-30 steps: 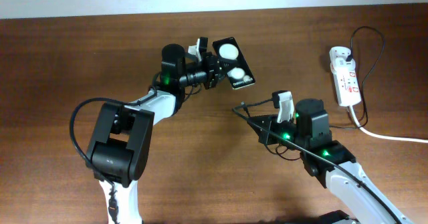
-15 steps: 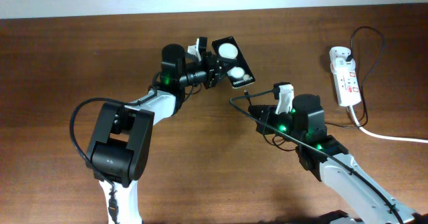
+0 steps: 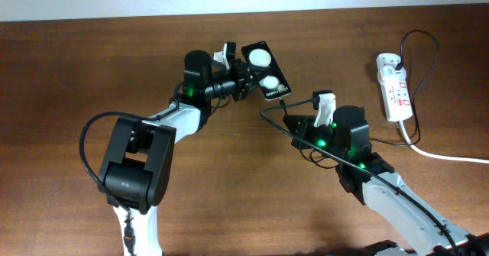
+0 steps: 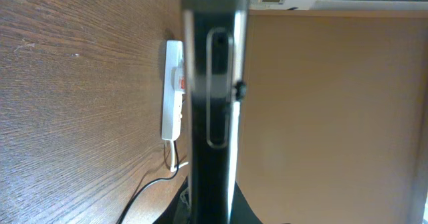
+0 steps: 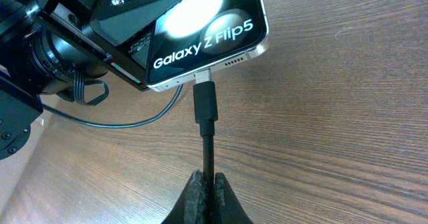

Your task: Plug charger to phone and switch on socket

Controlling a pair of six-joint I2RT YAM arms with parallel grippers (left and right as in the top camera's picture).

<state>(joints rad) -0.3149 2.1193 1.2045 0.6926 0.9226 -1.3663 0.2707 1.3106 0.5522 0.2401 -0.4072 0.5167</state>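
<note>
Looking down from overhead, I see my left gripper (image 3: 246,79) clamped on one side of the flat black rectangular phone (image 3: 266,71), which is held up above the brown wooden table (image 3: 229,187), its face with one larger and one smaller white round blob turned up. In the right wrist view that phone reads "Galaxy Z Flip5", and its bottom edge faces my right gripper (image 5: 206,184). The right gripper's fingers are pinched tight on the thin black cable of the charger (image 5: 205,103), just behind its small black connector. The connector stands in line with the phone's port and its metal tip meets the opening; how deep it sits I cannot tell. Slack cable curves away to the left beneath the phone. The long white socket (image 3: 393,88) with its red marks lies flat near the table's right edge, well apart from both arms, with a thick white cord (image 3: 451,157) trailing off to the right. Its switch position is too small to read.
</note>
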